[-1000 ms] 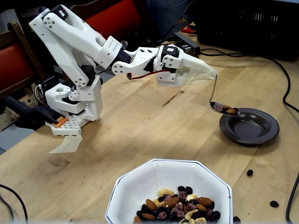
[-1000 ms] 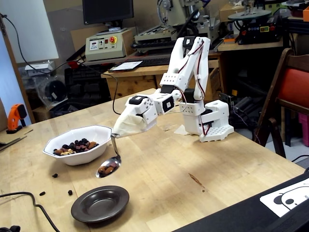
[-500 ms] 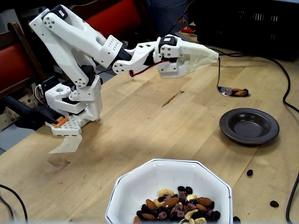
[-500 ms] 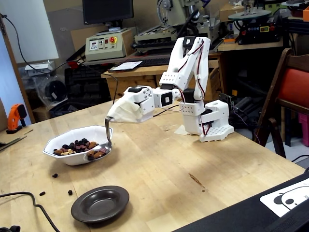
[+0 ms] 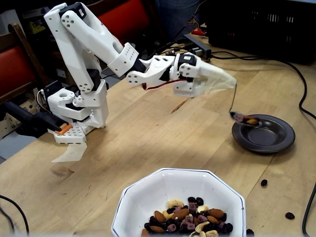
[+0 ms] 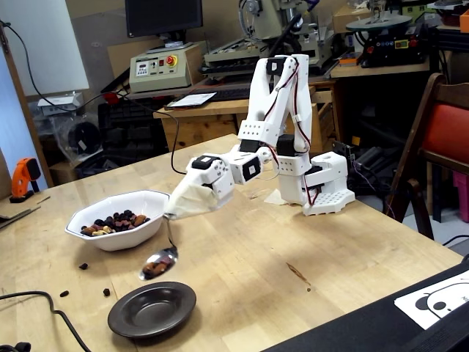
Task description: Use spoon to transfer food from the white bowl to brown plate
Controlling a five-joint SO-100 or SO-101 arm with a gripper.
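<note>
My gripper (image 5: 230, 83) (image 6: 174, 213) is covered in a white wrapping and is shut on the thin handle of the spoon (image 5: 245, 119) (image 6: 159, 263). The spoon hangs down from it, roughly level. It carries a few pieces of food (image 5: 252, 121) (image 6: 153, 268). It hovers just over the rim of the brown plate (image 5: 269, 140) (image 6: 163, 311) on the arm's side, and the plate's well looks bare. The white bowl (image 5: 148, 197) (image 6: 143, 199) holds a heap of nuts and raisins (image 5: 187, 219) (image 6: 113, 221) and stands apart from the spoon.
Loose raisins (image 5: 264, 182) (image 5: 290, 215) (image 6: 83, 265) (image 6: 106, 291) lie on the wooden table near the bowl and plate. Black cables (image 5: 303, 106) run along the table's right edge in a fixed view. The arm's base (image 5: 79, 111) (image 6: 322, 187) stands at the table's far side.
Half a second ago the loaded spoon was raised higher and farther from the plate. Now the arm has reached out and lowered it over the plate's rim, with food still in it.
</note>
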